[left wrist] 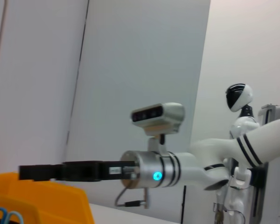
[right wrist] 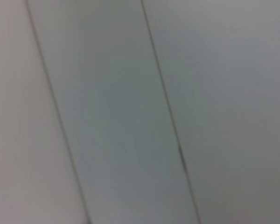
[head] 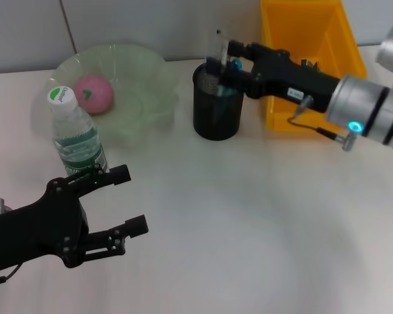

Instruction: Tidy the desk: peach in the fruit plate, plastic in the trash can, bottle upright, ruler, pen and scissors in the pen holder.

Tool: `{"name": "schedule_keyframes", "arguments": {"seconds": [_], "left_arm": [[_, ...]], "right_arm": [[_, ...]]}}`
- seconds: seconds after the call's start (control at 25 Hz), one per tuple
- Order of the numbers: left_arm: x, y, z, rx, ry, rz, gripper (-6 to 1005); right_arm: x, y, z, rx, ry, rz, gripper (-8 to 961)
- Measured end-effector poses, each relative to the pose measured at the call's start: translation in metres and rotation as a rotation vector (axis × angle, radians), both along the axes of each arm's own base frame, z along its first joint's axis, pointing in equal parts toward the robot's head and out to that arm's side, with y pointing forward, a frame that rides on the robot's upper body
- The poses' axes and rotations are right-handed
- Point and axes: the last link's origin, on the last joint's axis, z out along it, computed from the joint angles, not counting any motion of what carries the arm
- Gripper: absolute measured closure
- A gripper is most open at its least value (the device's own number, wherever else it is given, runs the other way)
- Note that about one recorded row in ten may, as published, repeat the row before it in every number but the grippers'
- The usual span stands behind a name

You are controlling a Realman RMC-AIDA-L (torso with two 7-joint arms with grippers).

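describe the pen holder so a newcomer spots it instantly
Start at the tall yellow plastic bin at the table's far edge. Just on its left-arm side stands the black mesh cylindrical pen holder, right tool over its rim. It is the only dark, opaque container; the neighbouring bowl is translucent green.

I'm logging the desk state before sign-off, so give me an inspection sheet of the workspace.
Surface: white table, bare in the foreground.
Job's things: peach in the fruit plate; bottle upright beside the plate; pen holder holding items, not identifiable; yellow bin to the right of it, contents not visible.
Clutter: nothing seen.
Grippers: left gripper open, near the bottle, holding nothing; right gripper over the pen holder.
Cables: thin wire loop under the right arm.
Surroundings: panelled wall; a white humanoid robot in the background.
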Motion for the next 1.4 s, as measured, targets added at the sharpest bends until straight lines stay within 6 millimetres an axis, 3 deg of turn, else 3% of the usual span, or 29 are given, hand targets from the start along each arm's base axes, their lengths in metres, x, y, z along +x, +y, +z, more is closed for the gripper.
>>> {"name": "schedule_keyframes", "arguments": {"seconds": [0.08, 0.32, 0.68, 1.04, 1.4], "left_arm": [[-0.001, 0.000, -0.001, 0.002, 0.001, 0.010, 140], [-0.005, 0.000, -0.005, -0.008, 0.005, 0.035, 140], [-0.010, -0.007, -0.015, -0.053, 0.031, 0.055, 140], [-0.016, -0.015, -0.032, -0.095, 0.070, 0.070, 140], [-0.018, -0.009, -0.043, -0.110, 0.146, 0.080, 140]], "right_arm": [[0.002, -0.010, -0.001, -0.024, 0.013, 0.026, 332], [0.018, -0.052, -0.012, -0.173, -0.021, 0.122, 187], [0.048, -0.095, -0.023, -0.293, -0.076, 0.127, 191], [0.061, -0.106, -0.020, -0.300, -0.130, 0.151, 192], [0.061, -0.114, -0.022, -0.367, -0.133, 0.173, 192]]}}
